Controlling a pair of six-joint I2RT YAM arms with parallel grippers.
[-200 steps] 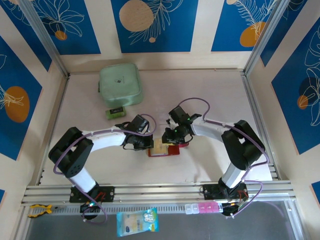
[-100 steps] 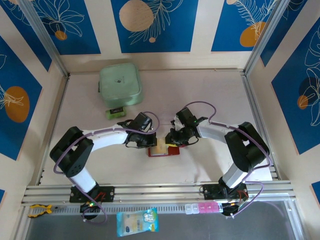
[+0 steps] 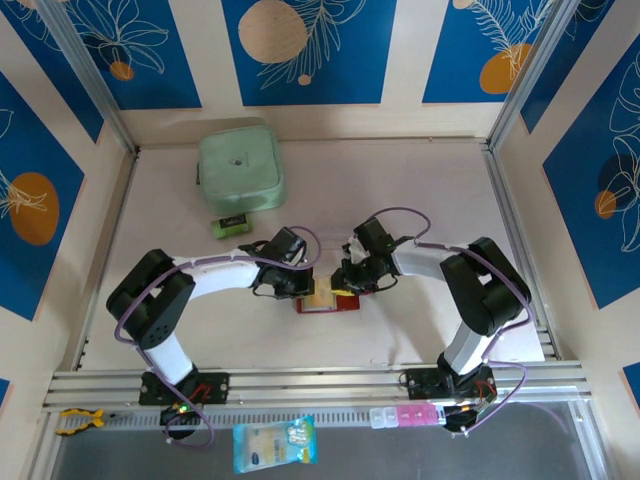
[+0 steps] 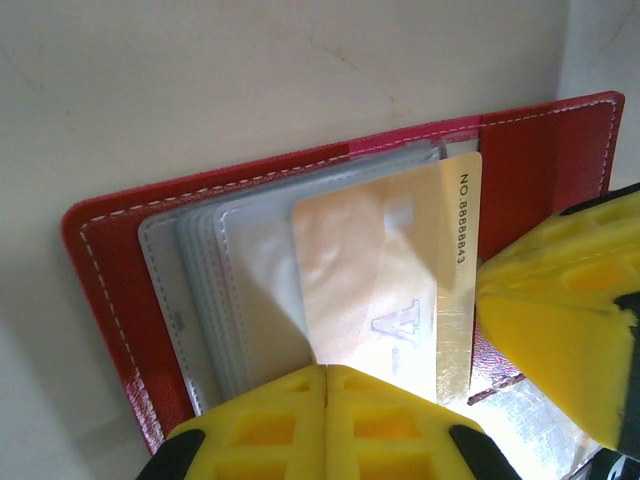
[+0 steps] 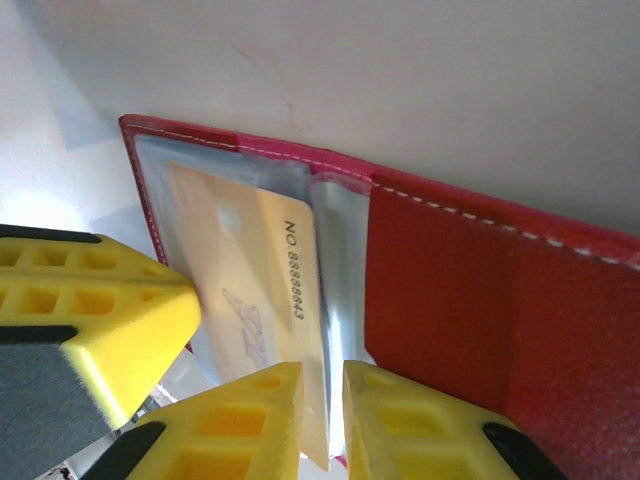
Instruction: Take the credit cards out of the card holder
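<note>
The dark-red card holder (image 3: 346, 302) lies open on the table between both arms. In the left wrist view its red cover (image 4: 100, 260) holds pale clear sleeves (image 4: 230, 290), and a tan-gold credit card (image 4: 400, 260) sticks out of them. My left gripper (image 4: 327, 372) is shut, tips pressed down at the near edge of the sleeves and card. My right gripper (image 5: 322, 400) straddles the card's (image 5: 250, 270) lower edge with its jaws narrowly apart. The card leans on the left finger, with a lit gap to the other. The red flap (image 5: 460, 290) lies to the right.
A mint-green square zip case (image 3: 240, 170) sits at the back left, with a small green-and-black block (image 3: 231, 225) in front of it. A plastic packet (image 3: 275, 445) and a pink pill box (image 3: 405, 415) lie below the rail.
My right gripper has come down and left onto the wallet's edge and its jaws have narrowed slightly around the gold card. The left gripper stays shut, pressing on the wallet.
</note>
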